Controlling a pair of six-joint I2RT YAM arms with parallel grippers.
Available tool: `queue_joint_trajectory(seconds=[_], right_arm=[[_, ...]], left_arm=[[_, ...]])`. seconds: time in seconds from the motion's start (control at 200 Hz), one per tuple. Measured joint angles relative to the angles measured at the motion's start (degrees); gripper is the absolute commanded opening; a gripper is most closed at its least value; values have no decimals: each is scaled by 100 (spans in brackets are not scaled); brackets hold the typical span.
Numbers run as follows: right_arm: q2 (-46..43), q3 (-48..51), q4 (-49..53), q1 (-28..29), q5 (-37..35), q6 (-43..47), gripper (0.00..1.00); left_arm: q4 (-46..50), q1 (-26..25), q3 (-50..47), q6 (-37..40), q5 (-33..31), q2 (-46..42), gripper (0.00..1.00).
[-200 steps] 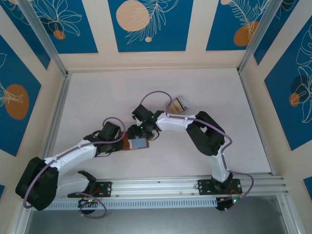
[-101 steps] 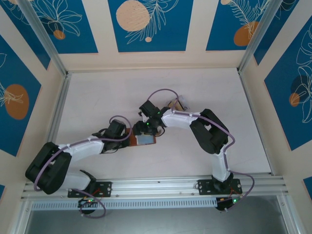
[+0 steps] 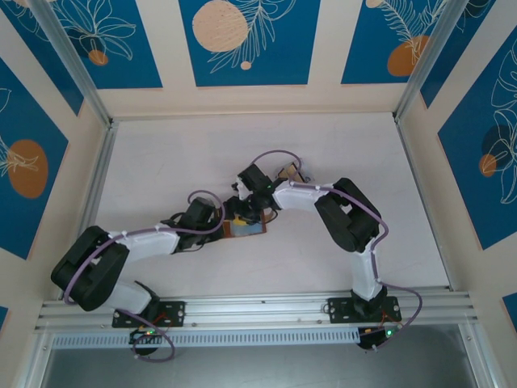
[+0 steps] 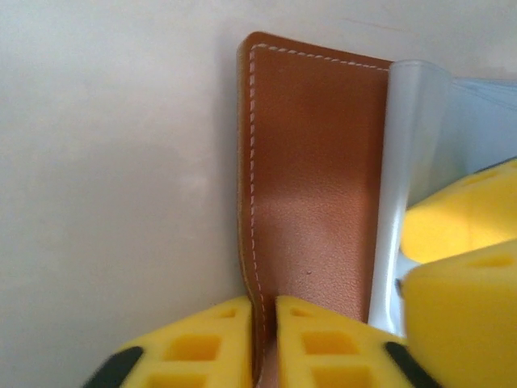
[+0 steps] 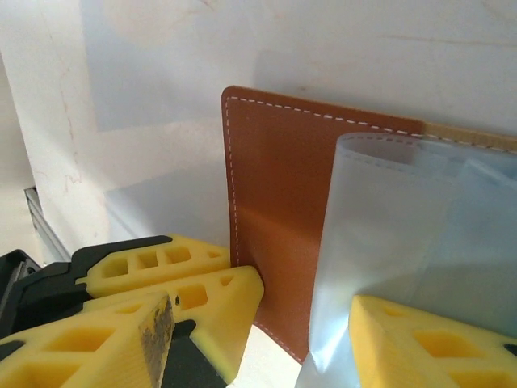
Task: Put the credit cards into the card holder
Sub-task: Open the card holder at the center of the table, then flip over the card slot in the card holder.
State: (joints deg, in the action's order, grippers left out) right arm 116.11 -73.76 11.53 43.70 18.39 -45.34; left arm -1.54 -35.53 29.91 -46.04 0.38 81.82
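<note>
The card holder (image 3: 246, 229) lies open mid-table, a reddish-brown leather flap (image 4: 315, 162) with a clear, grey-blue pocket (image 5: 396, 226) beside it. My left gripper (image 4: 266, 343) comes from the left, and its yellow fingers (image 5: 174, 279) pinch the leather edge. My right gripper (image 5: 266, 356) stands open astride the holder. One of its fingers (image 5: 428, 347) rests against the clear pocket; the other (image 5: 97, 343) is beside the left gripper. The tan credit cards (image 3: 286, 171) sit behind the right arm, partly hidden by its cable.
Both arms meet over the holder, left gripper (image 3: 220, 225) and right gripper (image 3: 242, 215) almost touching. The pale table (image 3: 161, 162) is bounded by a metal rail (image 3: 266, 307) at the near edge and patterned walls on the other sides.
The left arm stretched forward and right, carrying the card holder a little right and away. The right gripper stayed over the holder.
</note>
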Motion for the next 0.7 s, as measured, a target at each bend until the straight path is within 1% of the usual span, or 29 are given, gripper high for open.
queue_joint_trajectory(seconds=[0.055, 0.13, 0.25, 0.36, 0.475, 0.54, 0.61, 0.665, 0.7], right_arm=[[4, 0, -2, -28, 46, -37, 61], [7, 0, -11, -83, 81, -76, 61], [33, -4, -26, -61, 50, -81, 61], [35, -4, -22, -59, 46, -76, 60], [35, -4, -17, -68, 50, -72, 60], [37, -4, -11, -76, 55, -74, 60], [37, -4, -4, -87, 74, -72, 60], [37, -4, 0, -98, 96, -72, 60], [39, -4, 2, -109, 114, -72, 60]], left_arm=[[-35, -11, -20, -61, 0, -7, 34], [-127, -46, -63, -37, 57, -107, 39], [151, -153, -247, -17, 13, -507, 42], [669, -269, -372, 11, -181, -1034, 43], [964, -544, -378, 83, -402, -1585, 37], [997, -645, -378, 140, -466, -1733, 34], [953, -686, -378, 168, -487, -1725, 28], [898, -693, -378, 186, -498, -1615, 21], [861, -697, -378, 205, -498, -1523, 19]])
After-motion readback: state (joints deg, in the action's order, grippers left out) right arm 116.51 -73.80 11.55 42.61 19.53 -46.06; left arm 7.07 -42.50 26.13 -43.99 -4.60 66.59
